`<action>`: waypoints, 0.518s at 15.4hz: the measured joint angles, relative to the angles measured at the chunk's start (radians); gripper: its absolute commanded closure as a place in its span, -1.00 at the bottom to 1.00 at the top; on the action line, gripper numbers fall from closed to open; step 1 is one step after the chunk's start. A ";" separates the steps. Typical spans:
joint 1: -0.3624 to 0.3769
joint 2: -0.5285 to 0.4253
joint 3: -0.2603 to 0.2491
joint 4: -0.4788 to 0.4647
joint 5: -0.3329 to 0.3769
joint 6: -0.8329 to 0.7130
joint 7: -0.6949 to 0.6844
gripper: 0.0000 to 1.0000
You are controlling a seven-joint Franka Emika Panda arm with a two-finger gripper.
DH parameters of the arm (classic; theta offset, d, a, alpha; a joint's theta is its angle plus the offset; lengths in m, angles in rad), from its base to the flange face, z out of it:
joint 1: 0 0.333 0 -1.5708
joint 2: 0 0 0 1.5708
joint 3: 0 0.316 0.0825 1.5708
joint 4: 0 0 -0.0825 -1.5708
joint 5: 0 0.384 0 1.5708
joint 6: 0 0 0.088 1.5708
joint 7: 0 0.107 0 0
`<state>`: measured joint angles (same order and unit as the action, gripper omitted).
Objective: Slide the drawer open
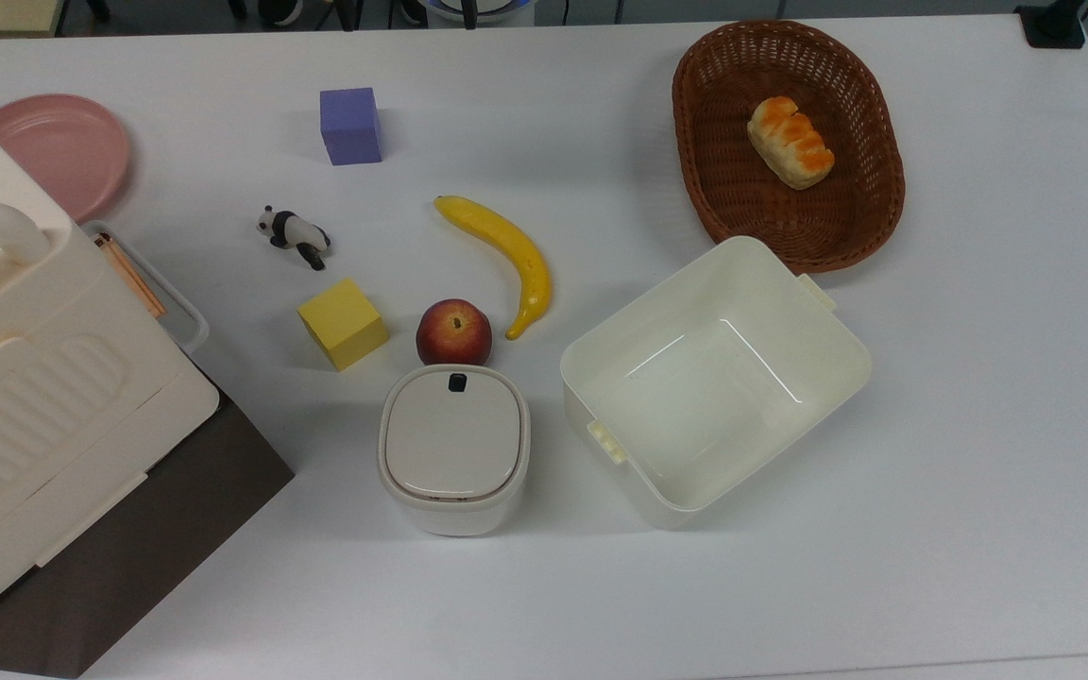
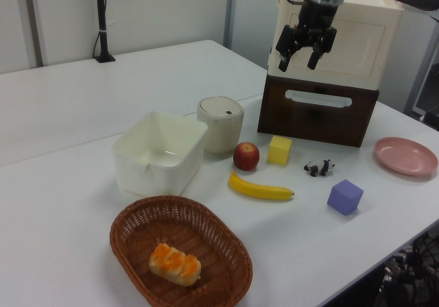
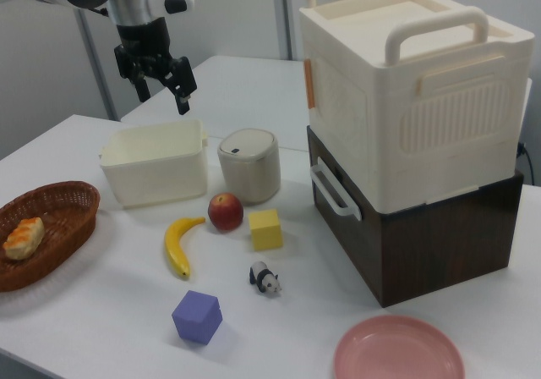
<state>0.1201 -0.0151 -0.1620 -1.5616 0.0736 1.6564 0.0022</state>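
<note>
The dark brown drawer (image 2: 318, 112) sits shut, its white loop handle (image 2: 317, 99) facing the table.

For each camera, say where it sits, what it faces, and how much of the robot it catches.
Top view: overhead, looking straight down on the table; banana central.
Left view: raised at the basket end, facing the drawer front; open gripper and wrist above it.
Right view: by the pink plate, looking along the drawer's side; gripper and forearm.
Left and right views share the gripper, drawer handle and banana.
</note>
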 measured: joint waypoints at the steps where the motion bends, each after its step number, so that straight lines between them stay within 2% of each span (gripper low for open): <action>1: 0.000 0.000 0.000 0.000 0.000 0.000 0.000 -1.00; 8: 0.001 0.023 0.001 -0.007 0.000 -0.001 0.000 -1.00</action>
<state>0.1209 0.0079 -0.1606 -1.5689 0.0736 1.6558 0.0022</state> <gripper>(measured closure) 0.000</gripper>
